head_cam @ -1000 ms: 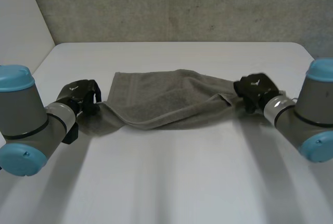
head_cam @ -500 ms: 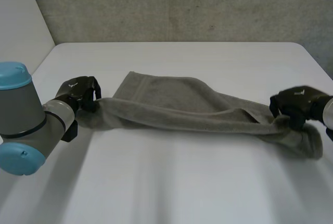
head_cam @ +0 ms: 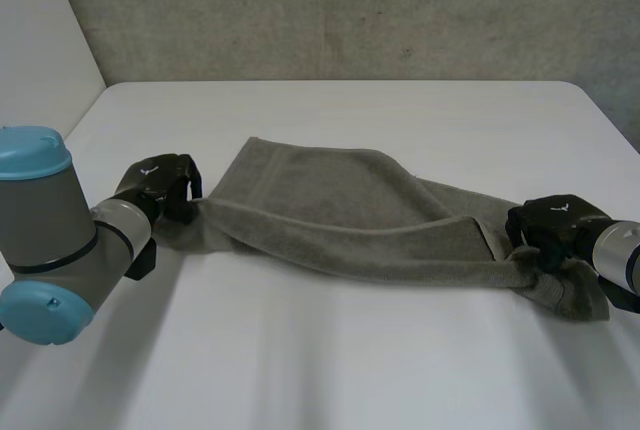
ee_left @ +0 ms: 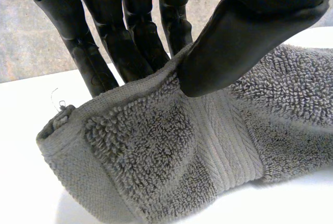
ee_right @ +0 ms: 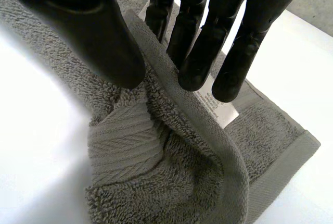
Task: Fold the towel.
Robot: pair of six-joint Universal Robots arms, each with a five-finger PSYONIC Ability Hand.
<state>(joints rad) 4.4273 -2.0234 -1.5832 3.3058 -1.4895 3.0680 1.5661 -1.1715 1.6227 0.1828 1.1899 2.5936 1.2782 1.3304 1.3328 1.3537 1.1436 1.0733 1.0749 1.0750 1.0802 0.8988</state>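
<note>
Near the table's (head_cam: pixel 330 360) left edge, the left hand (head_cam: pixel 160 186) is pinching one end of the grey towel (head_cam: pixel 340 212) between thumb and fingers. The towel is lying stretched lengthwise across the table, hand to hand. The right hand (head_cam: pixel 552 226) is pinching its opposite end near the right edge.

Towel (head_cam: pixel 340 215): one is counted.
Robot hands: two are counted, the left robot hand (head_cam: pixel 160 185) at one end of the towel, the right robot hand (head_cam: pixel 555 230) at the other end.
Arms: two are counted, the left arm (head_cam: pixel 60 240) and the right arm (head_cam: pixel 620 260).
Tabletop (head_cam: pixel 330 350): one is counted, under the towel.
Label (ee_right: pixel 221 107): one is counted, on the towel.
</note>
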